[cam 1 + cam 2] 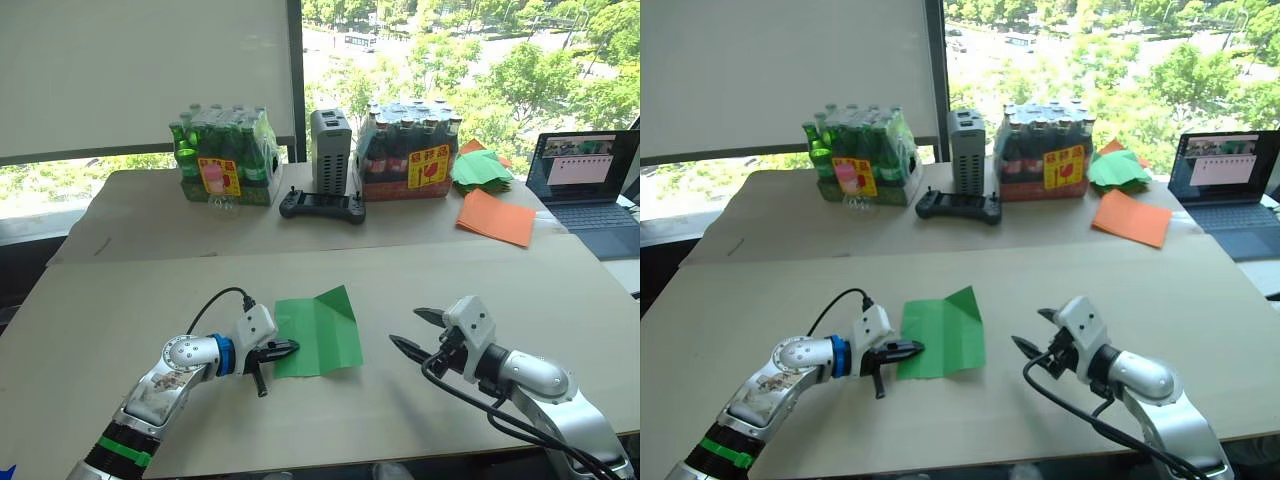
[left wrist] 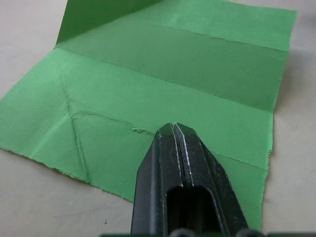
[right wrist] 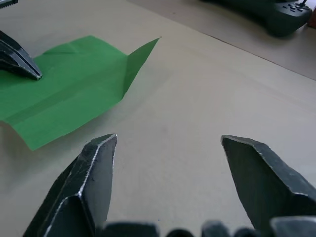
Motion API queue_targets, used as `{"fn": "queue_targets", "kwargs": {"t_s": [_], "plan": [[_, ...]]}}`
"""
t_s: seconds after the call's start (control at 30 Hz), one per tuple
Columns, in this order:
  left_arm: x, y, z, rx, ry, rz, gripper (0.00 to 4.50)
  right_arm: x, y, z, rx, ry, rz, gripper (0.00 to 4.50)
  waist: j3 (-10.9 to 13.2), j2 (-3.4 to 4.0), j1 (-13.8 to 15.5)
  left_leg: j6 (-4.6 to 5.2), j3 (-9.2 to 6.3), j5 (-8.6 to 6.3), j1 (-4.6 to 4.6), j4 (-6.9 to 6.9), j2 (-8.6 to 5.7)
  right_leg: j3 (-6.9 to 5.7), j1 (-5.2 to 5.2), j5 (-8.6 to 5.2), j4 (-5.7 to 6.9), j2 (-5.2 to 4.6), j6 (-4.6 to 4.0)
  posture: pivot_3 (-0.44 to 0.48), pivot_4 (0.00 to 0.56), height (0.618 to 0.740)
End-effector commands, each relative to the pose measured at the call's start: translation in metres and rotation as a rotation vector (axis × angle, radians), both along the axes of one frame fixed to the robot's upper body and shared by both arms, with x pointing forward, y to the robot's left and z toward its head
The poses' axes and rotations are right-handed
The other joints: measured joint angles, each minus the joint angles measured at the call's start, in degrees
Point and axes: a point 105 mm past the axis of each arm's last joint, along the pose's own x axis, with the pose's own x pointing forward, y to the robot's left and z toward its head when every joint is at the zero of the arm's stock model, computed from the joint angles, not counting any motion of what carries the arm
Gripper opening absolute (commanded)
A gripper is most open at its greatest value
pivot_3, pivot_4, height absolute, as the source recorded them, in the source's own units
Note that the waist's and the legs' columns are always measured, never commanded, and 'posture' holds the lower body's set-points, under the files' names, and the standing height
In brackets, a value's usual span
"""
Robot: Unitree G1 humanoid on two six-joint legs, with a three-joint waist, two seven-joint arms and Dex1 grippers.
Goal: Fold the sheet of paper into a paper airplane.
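- Green paper, bright and creased, is the sheet of paper (image 1: 317,336), lying on the tan surface (image 1: 500,280) in front of the robot, between the two arms and nearer the left one.
- Most of the sheet lies flat, with several straight creases running across it; the far right corner is folded up and stands as a small triangle.
- Left gripper (image 1: 283,350) is down at the sheet's left edge, its two black fingers (image 2: 180,163) pressed together with no gap, tips resting on the paper near that edge.
- From the left wrist view those clenched fingers lie over the green sheet; whether any paper is pinched between them I cannot tell.
- Right gripper (image 1: 420,331) sits off to the right of the sheet, apart from it, above bare surface.
- Its fingers (image 3: 89,177) are spread wide, nothing between them but the tan surface.
- At the back, a shrink-wrapped pack of green bottles (image 1: 222,155) stands on the left, a pack of dark bottles (image 1: 408,150) on the right.
- Between the packs stands a grey box (image 1: 331,148), with a black controller (image 1: 321,206) lying in front of it.
- Further right: a stack of green paper (image 1: 482,168), orange sheets (image 1: 497,216) just in front of it, and an open laptop (image 1: 588,180) at the far right.
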Motion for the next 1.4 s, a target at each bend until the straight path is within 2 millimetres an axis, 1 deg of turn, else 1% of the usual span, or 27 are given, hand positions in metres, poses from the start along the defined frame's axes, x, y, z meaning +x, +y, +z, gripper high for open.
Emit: {"fn": "queue_targets", "kwargs": {"t_s": [0.03, 0.1, 0.23, 0.27, 0.37, 0.43, 0.53, 0.63, 0.77, 0.93, 1.13, 1.23, 1.4], "plan": [[-0.007, 0.009, -0.021, 0.060, 0.071, 0.018, 0.00, 0.004, -0.003, -0.007, -0.051, 0.028, -0.001, 2.31, 0.00, 0.00, -0.02, 0.00, 0.03, 0.02, 0.02, 0.00, 0.02, 0.02, 0.02, 0.05, -0.01, 0.02, -0.01, 0.000, 0.150, 0.724], [-0.008, 0.008, -0.021, 0.057, 0.073, 0.020, 0.00, 0.003, 0.003, -0.008, -0.057, 0.034, 0.031, 1.65, 0.00, 0.00, -0.16, 0.01, 0.08, 0.06, 0.05, 0.00, 0.02, 0.08, 0.02, 0.12, -0.02, 0.03, 0.00, 0.000, 0.150, 0.724], [-0.009, 0.009, -0.021, 0.062, 0.076, 0.020, 0.00, 0.007, 0.014, -0.013, -0.072, 0.044, 0.066, 0.17, 0.00, 0.00, -0.40, 0.00, 0.17, 0.10, 0.12, 0.00, 0.06, 0.17, 0.07, 0.18, -0.02, 0.07, 0.03, 0.000, 0.150, 0.724], [-0.010, 0.009, -0.022, 0.063, 0.076, 0.021, 0.00, 0.008, 0.018, -0.014, -0.077, 0.048, 0.079, 0.03, 0.00, -0.01, -0.51, 0.00, 0.19, 0.10, 0.15, 0.00, 0.06, 0.18, 0.09, 0.18, -0.04, 0.07, 0.04, 0.000, 0.150, 0.724], [-0.010, 0.009, -0.022, 0.064, 0.074, 0.021, 0.00, 0.010, 0.025, -0.017, -0.075, 0.057, 0.103, 0.03, 0.00, -0.01, -0.56, 0.01, 0.22, 0.10, 0.30, 0.00, 0.08, 0.20, 0.24, 0.19, -0.07, 0.09, 0.07, 0.000, 0.150, 0.724], [-0.010, 0.008, -0.021, 0.062, 0.074, 0.020, 0.00, 0.012, 0.032, -0.022, -0.091, 0.068, 0.120, 0.03, 0.00, -0.01, -0.64, 0.10, 0.21, 0.03, 0.52, -0.01, 0.09, 0.20, 0.52, 0.17, -0.18, 0.10, 0.09, 0.000, 0.150, 0.724], [-0.009, 0.007, -0.021, 0.058, 0.075, 0.022, 0.00, 0.015, 0.042, -0.028, -0.113, 0.078, 0.158, 0.03, 0.00, -0.01, -0.80, 0.14, 0.25, 0.02, 0.55, -0.01, 0.07, 0.24, 0.56, 0.22, -0.26, 0.09, 0.16, 0.000, 0.150, 0.724], [-0.009, 0.007, -0.021, 0.056, 0.075, 0.023, 0.00, 0.018, 0.050, -0.029, -0.114, 0.078, 0.185, 0.03, 0.00, -0.01, -0.86, 0.13, 0.24, 0.02, 0.56, -0.01, 0.08, 0.23, 0.56, 0.22, -0.24, 0.10, 0.16, 0.000, 0.150, 0.724], [-0.007, 0.007, -0.020, 0.054, 0.072, 0.025, 0.00, 0.023, 0.070, -0.021, -0.059, 0.057, 0.225, 0.03, 0.00, -0.01, -0.97, 0.12, 0.24, 0.03, 0.58, -0.01, 0.08, 0.24, 0.56, 0.24, -0.25, 0.11, 0.16, 0.000, 0.150, 0.724], [-0.005, 0.007, -0.019, 0.052, 0.068, 0.029, 0.00, 0.027, 0.091, 0.001, 0.076, 0.038, 0.258, 0.03, 0.01, -0.02, -0.97, 0.11, 0.23, 0.04, 0.56, -0.01, 0.09, 0.26, 0.52, 0.24, -0.24, 0.12, 0.15, 0.000, 0.150, 0.724], [-0.005, 0.007, -0.018, 0.052, 0.069, 0.031, 0.00, 0.027, 0.104, 0.015, 0.139, 0.026, 0.280, 0.03, 0.00, -0.01, -0.92, 0.14, 0.20, 0.01, 0.54, -0.02, 0.07, 0.25, 0.48, 0.26, -0.26, 0.12, 0.13, 0.000, 0.150, 0.724], [-0.004, 0.009, -0.017, 0.048, 0.068, 0.040, 0.00, 0.024, 0.121, 0.015, 0.148, 0.035, 0.319, 0.03, 0.00, -0.01, -0.98, 0.16, 0.20, 0.00, 0.54, -0.02, 0.06, 0.25, 0.48, 0.26, -0.26, 0.12, 0.13, 0.000, 0.150, 0.724], [-0.003, 0.010, -0.015, 0.045, 0.065, 0.051, 0.00, 0.028, 0.139, 0.002, 0.130, 0.055, 0.316, 0.03, 0.00, -0.01, -1.03, 0.08, 0.19, 0.04, 0.57, -0.05, 0.10, 0.24, 0.46, 0.27, -0.23, 0.16, 0.11, 0.000, 0.150, 0.724]]}}
